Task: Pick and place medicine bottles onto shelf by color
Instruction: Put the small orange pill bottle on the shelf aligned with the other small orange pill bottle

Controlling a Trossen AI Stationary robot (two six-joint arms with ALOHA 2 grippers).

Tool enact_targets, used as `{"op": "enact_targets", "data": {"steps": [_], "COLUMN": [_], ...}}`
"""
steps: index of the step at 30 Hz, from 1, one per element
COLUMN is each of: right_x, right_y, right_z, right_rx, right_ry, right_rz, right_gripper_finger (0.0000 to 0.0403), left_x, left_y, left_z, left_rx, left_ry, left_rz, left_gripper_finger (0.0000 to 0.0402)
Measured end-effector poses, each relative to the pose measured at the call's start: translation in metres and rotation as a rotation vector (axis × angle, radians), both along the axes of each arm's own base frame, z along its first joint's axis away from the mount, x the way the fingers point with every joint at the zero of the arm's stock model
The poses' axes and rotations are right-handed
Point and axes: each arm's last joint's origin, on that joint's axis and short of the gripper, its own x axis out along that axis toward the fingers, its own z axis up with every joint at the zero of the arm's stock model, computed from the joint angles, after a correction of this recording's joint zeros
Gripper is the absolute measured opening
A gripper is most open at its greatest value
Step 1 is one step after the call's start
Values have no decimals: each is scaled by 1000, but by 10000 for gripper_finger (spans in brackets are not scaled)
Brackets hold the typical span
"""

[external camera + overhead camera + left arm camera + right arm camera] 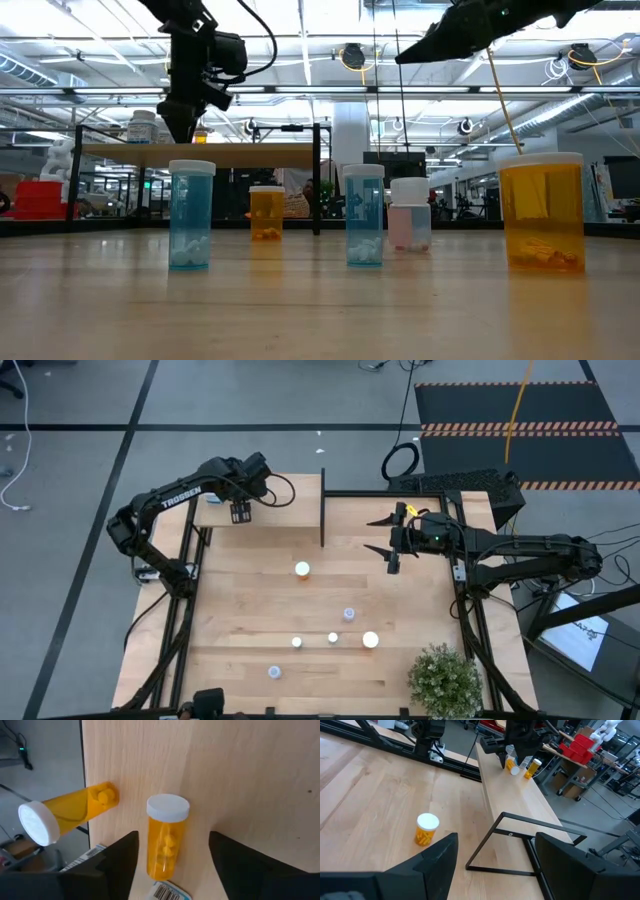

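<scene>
My left gripper (240, 512) hangs open over the left part of the shelf (270, 510). In the left wrist view its fingers (125, 855) stand on either side of an orange bottle (167, 837) lying on its side without touching it. A second orange bottle (70, 815) stands at the shelf's edge. My right gripper (385, 535) is open and empty, above the table to the right of the shelf's black upright panel (322, 510). An orange bottle (302, 569) stands on the tabletop. Several more bottles (333, 638) stand nearer the front.
A green potted plant (445, 680) stands at the table's front right corner. In the low view, blue (191, 213), white (409, 214) and orange (541, 212) bottles stand apart on the table, and a white bottle (141, 126) is on the shelf.
</scene>
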Motion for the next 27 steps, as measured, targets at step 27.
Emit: {"op": "enact_targets", "data": {"steps": [27], "right_x": [0], "right_y": [0], "right_z": [0], "right_rx": [0], "right_ry": [0], "right_rz": [0], "right_gripper_finger": [258], "left_x": [4], "left_y": [2], "left_z": [0], "left_rx": [-10], "left_ry": [-48], "left_rz": [-50], "left_gripper_finger": [119]}}
